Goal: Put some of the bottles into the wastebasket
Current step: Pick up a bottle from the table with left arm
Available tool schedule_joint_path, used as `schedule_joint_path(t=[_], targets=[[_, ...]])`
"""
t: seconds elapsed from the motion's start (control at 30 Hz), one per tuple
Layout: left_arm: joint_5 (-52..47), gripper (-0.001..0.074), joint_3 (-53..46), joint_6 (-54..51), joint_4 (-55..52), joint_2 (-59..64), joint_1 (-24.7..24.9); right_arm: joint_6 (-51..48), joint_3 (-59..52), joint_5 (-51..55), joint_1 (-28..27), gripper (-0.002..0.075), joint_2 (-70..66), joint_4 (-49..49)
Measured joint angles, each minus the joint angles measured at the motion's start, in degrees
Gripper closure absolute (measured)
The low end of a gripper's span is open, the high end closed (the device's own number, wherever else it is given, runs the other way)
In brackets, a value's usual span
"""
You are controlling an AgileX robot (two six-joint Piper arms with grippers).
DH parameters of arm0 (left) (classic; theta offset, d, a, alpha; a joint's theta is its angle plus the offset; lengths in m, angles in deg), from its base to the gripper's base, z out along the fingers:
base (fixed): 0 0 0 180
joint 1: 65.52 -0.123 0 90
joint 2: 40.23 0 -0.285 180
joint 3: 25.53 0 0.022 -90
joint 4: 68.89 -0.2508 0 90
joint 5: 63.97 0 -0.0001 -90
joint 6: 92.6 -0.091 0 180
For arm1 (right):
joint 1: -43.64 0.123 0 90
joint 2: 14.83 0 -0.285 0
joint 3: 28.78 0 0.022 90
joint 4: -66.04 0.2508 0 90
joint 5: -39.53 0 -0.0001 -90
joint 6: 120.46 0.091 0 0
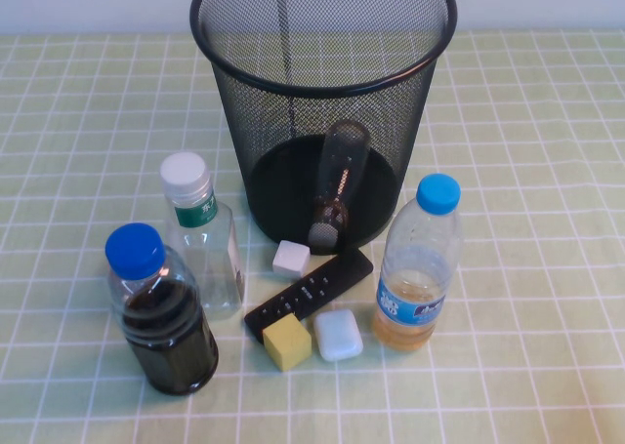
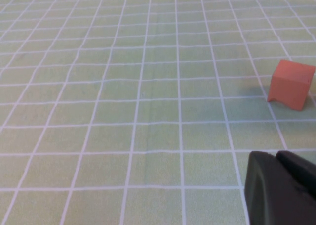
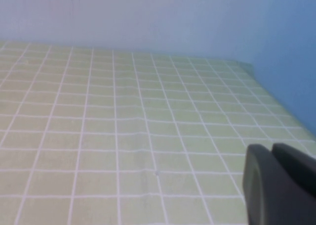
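The black wire-mesh wastebasket stands at the back middle of the table. The small clear bottle with a brownish neck lies inside it, cap down against the base. The taller flat-sided bottle with a white cap and green neck label stands upright on the table, left of the basket. Neither arm shows in the high view. My left gripper is shut and empty over bare tablecloth. My right gripper is shut and empty over bare tablecloth near a wall.
A blue-capped round bottle of dark liquid stands front left, a blue-capped slim bottle of amber liquid front right. Between them lie a black remote, a yellow block, a white block and a pale blue block. An orange cube shows in the left wrist view.
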Motion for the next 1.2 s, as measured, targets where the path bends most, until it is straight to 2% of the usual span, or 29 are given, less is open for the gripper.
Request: schedule_joint_path(t=[0.2, 0.47, 0.63, 0.77, 0.93, 1.2], targets=[[0.0, 0.0741, 0.0, 0.0, 0.0, 0.0, 0.0, 0.13, -0.95, -0.89, 2.72, 0.0733, 0.0, 0.0], [0.0, 0.0741, 0.0, 0.0, 0.0, 0.0, 0.0, -0.3, -0.95, -0.98, 2.82, 0.0733, 0.09, 1.76], [0.0, 0.0741, 0.0, 0.0, 0.0, 0.0, 0.0, -16.26, -0.95, -0.82, 2.82, 0.0733, 0.09, 15.94], [0.0, 0.0741, 0.0, 0.0, 0.0, 0.0, 0.0, -20.89, -0.95, 3.18, 2.82, 0.0733, 0.09, 18.45], [0.0, 0.0741, 0.0, 0.0, 0.0, 0.0, 0.0, -19.06, -0.95, 11.58, 2.82, 0.0734, 0.09, 16.77], [0.0, 0.0741, 0.0, 0.0, 0.0, 0.0, 0.0, -17.15, -0.85, 12.37, 2.82, 0.0733, 0.09, 15.75]])
